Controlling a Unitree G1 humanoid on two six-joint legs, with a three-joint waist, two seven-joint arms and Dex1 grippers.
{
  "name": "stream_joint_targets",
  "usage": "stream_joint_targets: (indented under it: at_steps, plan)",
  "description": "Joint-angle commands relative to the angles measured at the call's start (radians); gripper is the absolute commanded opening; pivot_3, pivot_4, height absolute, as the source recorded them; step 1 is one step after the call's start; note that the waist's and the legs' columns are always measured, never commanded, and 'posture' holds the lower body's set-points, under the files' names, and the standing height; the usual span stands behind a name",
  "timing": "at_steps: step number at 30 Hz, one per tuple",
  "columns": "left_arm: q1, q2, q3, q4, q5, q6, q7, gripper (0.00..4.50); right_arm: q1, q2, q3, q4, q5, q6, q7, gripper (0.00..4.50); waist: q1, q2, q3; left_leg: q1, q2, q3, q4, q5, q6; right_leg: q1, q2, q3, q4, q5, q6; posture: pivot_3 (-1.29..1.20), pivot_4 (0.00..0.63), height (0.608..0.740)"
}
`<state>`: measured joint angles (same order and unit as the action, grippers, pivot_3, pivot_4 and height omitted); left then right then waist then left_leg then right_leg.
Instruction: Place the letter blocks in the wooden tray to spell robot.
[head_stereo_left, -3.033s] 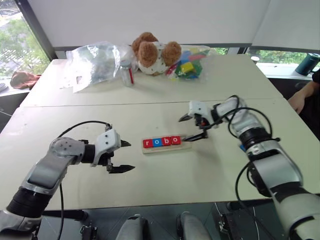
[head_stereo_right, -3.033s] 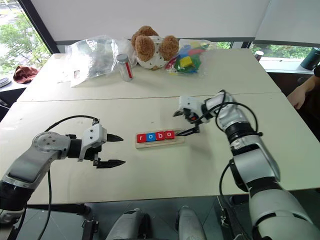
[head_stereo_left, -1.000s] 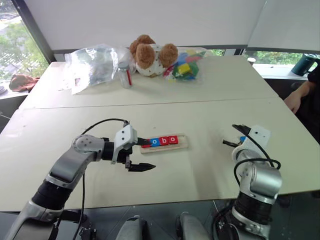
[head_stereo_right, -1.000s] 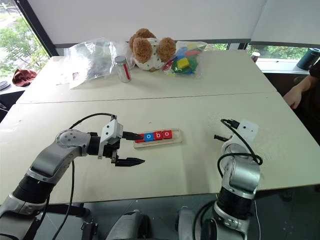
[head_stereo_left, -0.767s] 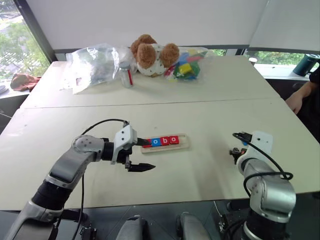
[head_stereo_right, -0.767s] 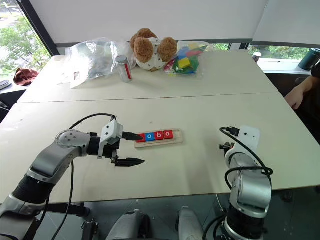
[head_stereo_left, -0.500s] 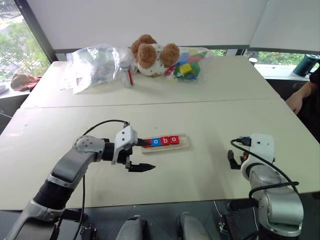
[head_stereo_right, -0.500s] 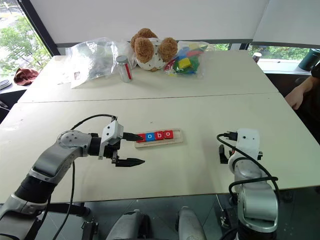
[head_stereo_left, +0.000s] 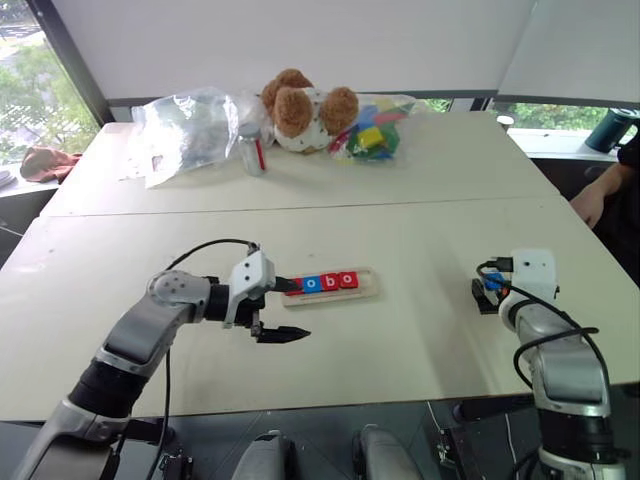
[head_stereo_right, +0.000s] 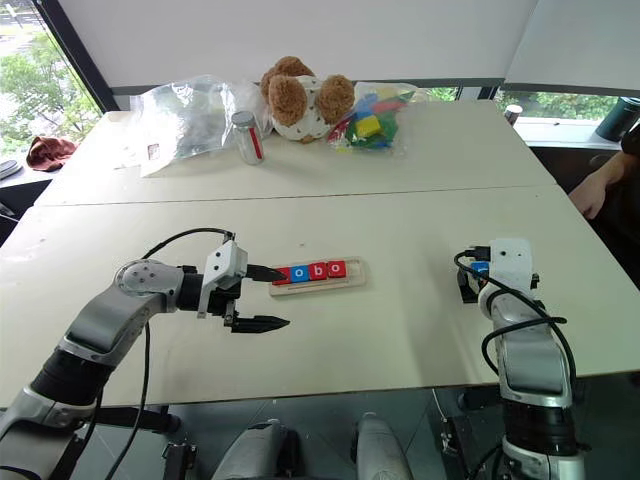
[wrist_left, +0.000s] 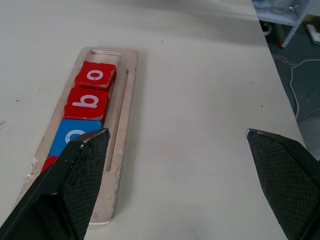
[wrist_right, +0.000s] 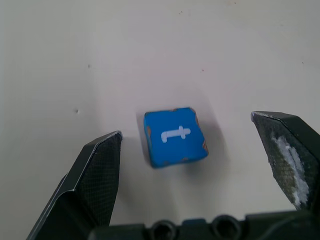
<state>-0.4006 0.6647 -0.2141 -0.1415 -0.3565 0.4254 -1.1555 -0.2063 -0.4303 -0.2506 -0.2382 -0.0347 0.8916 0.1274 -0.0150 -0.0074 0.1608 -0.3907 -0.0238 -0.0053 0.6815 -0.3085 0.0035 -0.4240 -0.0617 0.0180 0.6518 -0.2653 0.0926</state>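
Here, the right gripper (wrist_right: 190, 165) stood spread wide, and the blue "t" tile (wrist_right: 175, 136) lay flat on the table (wrist_right: 150, 50) between its fingers, touching neither. The left gripper (wrist_left: 175, 185), also spread, had the wooden tray (wrist_left: 125, 150) beside one finger.

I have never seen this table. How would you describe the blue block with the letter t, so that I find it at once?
Start from the wooden tray in the middle of the near table, then look far to its right, near the table's right edge. There the blue t block lies flat on the bare tabletop, between the open fingers of the right pincer. Unlike the other letter blocks, it lies alone outside the tray.
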Motion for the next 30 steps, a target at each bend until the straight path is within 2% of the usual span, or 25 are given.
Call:
stream_joint_targets:
  at_steps: [1,5,7,10,16,18,20,23,28,29,30]
  plan:
    - [0.000,0.014,0.032,-0.039,-0.007,0.000,0.005,4.50,-0.005,-0.004,-0.021,0.034,0.013,-0.013,0.005,3.62,0.000,0.000,0.000,0.000,0.000,0.000,0.000,0.000,0.000,0.000,0.000,0.000,0.000,0.000,0.000,0.00,0.150,0.740]
    - [0.007,0.021,0.036,-0.047,-0.010,0.003,0.011,4.50,-0.001,0.002,-0.027,0.029,0.029,0.006,0.006,1.49,0.006,0.000,0.000,0.000,0.000,0.000,0.000,0.000,0.000,0.000,-0.001,0.000,0.000,0.000,0.000,0.00,0.150,0.740]
    - [0.007,0.023,0.037,-0.048,-0.010,0.004,0.014,4.50,0.002,-0.005,-0.023,0.024,0.038,0.013,0.021,0.71,0.006,0.000,0.000,0.000,0.000,0.000,0.000,0.000,0.000,0.000,-0.001,0.000,0.000,0.000,0.000,0.00,0.150,0.740]
    - [0.001,0.026,0.038,-0.045,-0.010,0.006,0.012,4.50,-0.010,-0.053,0.006,0.034,0.069,-0.084,0.115,0.71,0.004,-0.001,0.000,0.000,0.000,-0.001,0.000,0.000,0.000,0.001,-0.001,-0.001,-0.001,0.000,0.000,0.00,0.150,0.740]
    - [-0.020,0.049,0.039,-0.019,-0.003,-0.011,-0.016,4.50,-0.101,-0.234,0.124,0.133,0.161,-0.367,0.511,0.71,-0.004,0.001,0.001,0.000,0.001,0.000,0.000,-0.001,0.001,0.001,0.001,0.000,-0.001,0.000,0.000,0.00,0.150,0.740]
    - [-0.022,0.053,0.041,-0.014,-0.002,-0.014,-0.018,4.50,-0.126,-0.260,0.133,0.170,0.175,-0.409,0.560,0.71,-0.001,0.000,0.001,0.000,0.001,0.000,0.000,-0.001,0.001,0.001,0.001,-0.001,-0.001,0.000,0.000,0.00,0.150,0.740]
    - [-0.012,0.057,0.046,-0.017,-0.002,-0.015,-0.010,4.50,-0.148,-0.237,0.095,0.168,0.215,-0.367,0.535,0.71,0.004,0.000,0.001,0.000,0.001,0.000,0.000,-0.001,0.002,0.001,0.001,-0.001,-0.002,0.000,0.000,0.00,0.150,0.740]
    - [0.007,0.053,0.050,-0.031,-0.005,-0.010,0.003,4.50,-0.142,-0.203,0.058,0.134,0.243,-0.336,0.489,1.53,0.006,0.000,0.001,-0.001,0.001,-0.001,0.000,-0.001,0.001,0.001,0.000,-0.001,-0.002,0.000,0.000,0.00,0.150,0.740]
    - [0.028,0.046,0.052,-0.052,-0.011,0.001,0.015,4.50,-0.091,-0.158,-0.040,0.052,0.246,-0.256,0.341,4.06,0.006,0.000,0.001,-0.001,0.001,0.000,0.000,-0.001,0.001,0.000,-0.001,-0.001,-0.002,0.000,0.000,0.00,0.150,0.740]
    - [0.029,0.045,0.052,-0.050,-0.010,0.000,0.015,4.50,-0.078,-0.147,-0.065,0.030,0.243,-0.217,0.299,4.42,0.006,0.000,0.001,-0.001,0.001,-0.001,0.000,-0.001,0.001,0.000,-0.002,-0.001,-0.002,0.000,0.000,0.00,0.150,0.740]
    - [0.029,0.043,0.051,-0.046,-0.008,-0.004,0.014,4.50,-0.063,-0.133,-0.084,0.006,0.243,-0.190,0.267,4.42,0.006,0.000,0.001,-0.001,0.001,0.000,0.000,-0.001,0.001,0.000,-0.002,0.000,-0.002,0.000,0.000,0.00,0.150,0.740]
